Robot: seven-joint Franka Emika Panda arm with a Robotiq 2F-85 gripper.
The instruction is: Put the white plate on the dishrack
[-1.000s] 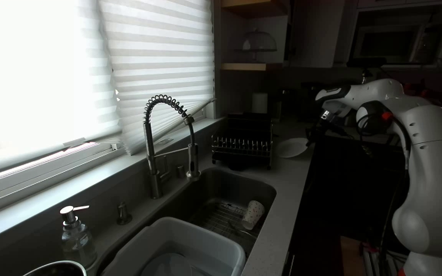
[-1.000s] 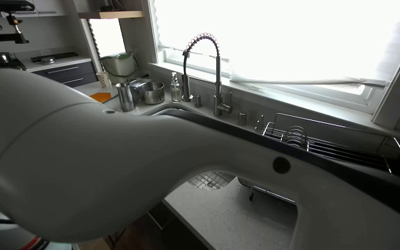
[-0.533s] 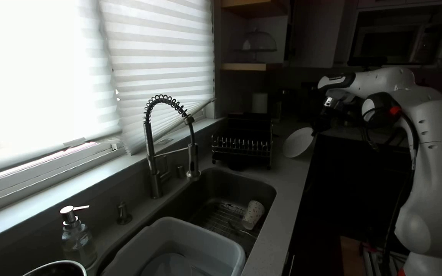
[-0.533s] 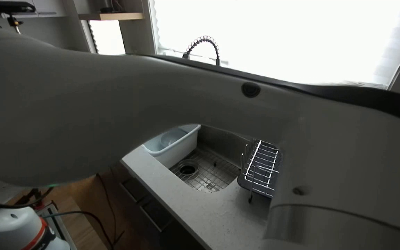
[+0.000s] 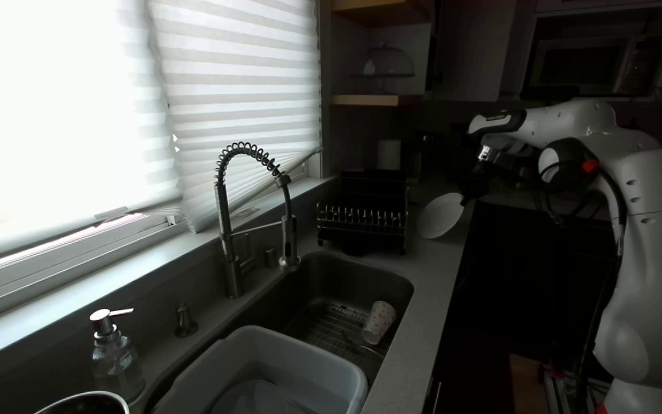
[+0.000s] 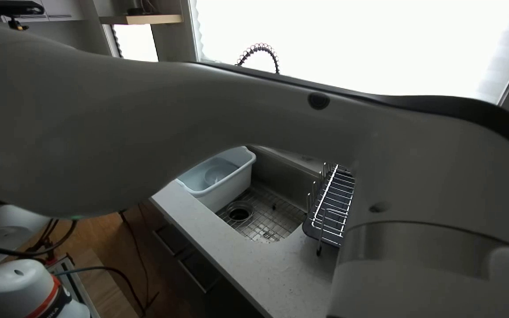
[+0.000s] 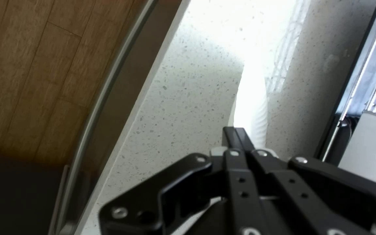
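The white plate [image 5: 441, 216] is tilted on edge above the counter, right of the dishrack in an exterior view. It also shows almost edge-on in the wrist view [image 7: 251, 107]. My gripper [image 5: 464, 200] is shut on the plate's upper right rim. In the wrist view the gripper [image 7: 236, 129] has its fingertips together at the near end of the plate. The black wire dishrack [image 5: 362, 218] stands on the counter, tines upright. It is partly hidden by my arm in an exterior view [image 6: 332, 201] and shows at the right edge of the wrist view [image 7: 352, 88].
A sink [image 5: 339, 273] with a wire grid lies in front of the rack and holds a speckled cup [image 5: 379, 322] and a pale basin [image 5: 285, 357]. A coiled faucet [image 5: 224, 224] rises behind the sink. The counter's front edge [image 7: 145, 86] drops to a wooden floor.
The plate lay flatter on the counter a second ago. It has been raised and tilted up in my gripper, then moved slightly left, closer to the rack. The arm has risen.
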